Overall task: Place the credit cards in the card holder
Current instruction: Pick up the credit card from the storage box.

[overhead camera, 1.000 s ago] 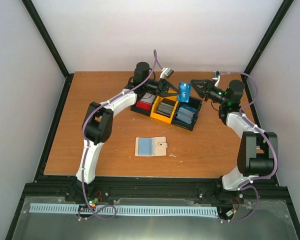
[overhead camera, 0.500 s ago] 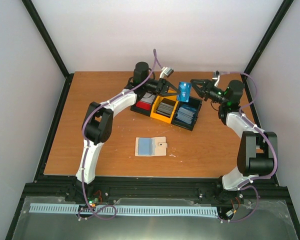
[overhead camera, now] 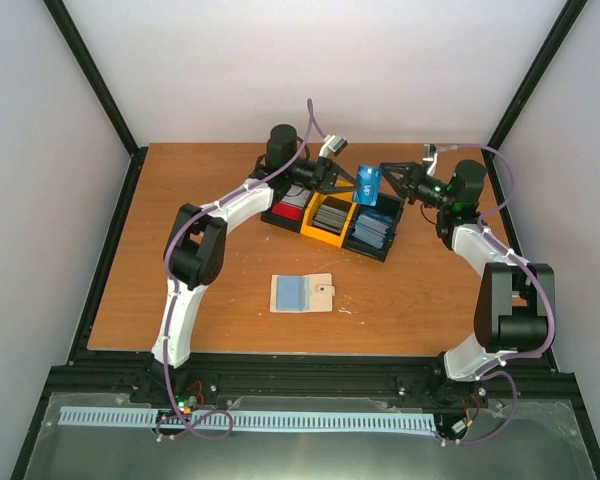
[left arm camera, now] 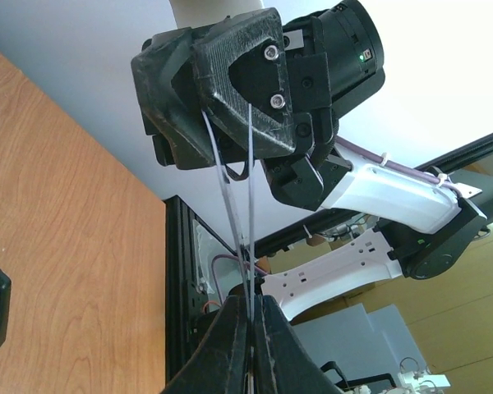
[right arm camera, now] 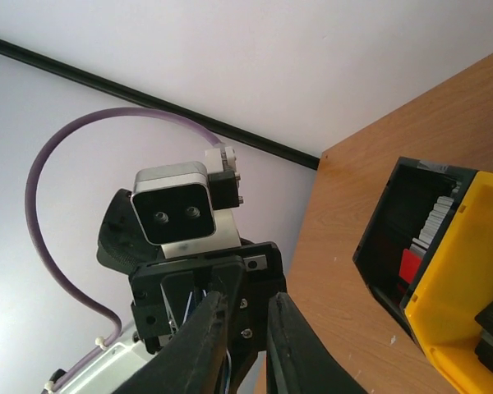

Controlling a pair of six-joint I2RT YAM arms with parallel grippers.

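Plastic, thin, stiff and likely slick, the blue card [overhead camera: 370, 186] hung pinched in the left end effector [left arm camera: 251, 302] at 12 o'clock. Its free edge, the natural hold, lay inside the right end effector [right arm camera: 246, 302]; whether that one had clamped was unclear.

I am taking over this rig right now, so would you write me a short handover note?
Left gripper: shut on a blue card, held upright in the air above the bin tray.
Right gripper: jaws either side of that card; whether they grip it is unclear.
Card holder: lies open on the table nearer the arm bases, apart from both grippers.
Done: one card is up between the two arms.
Left: get it into the card holder, then the other cards in the tray.
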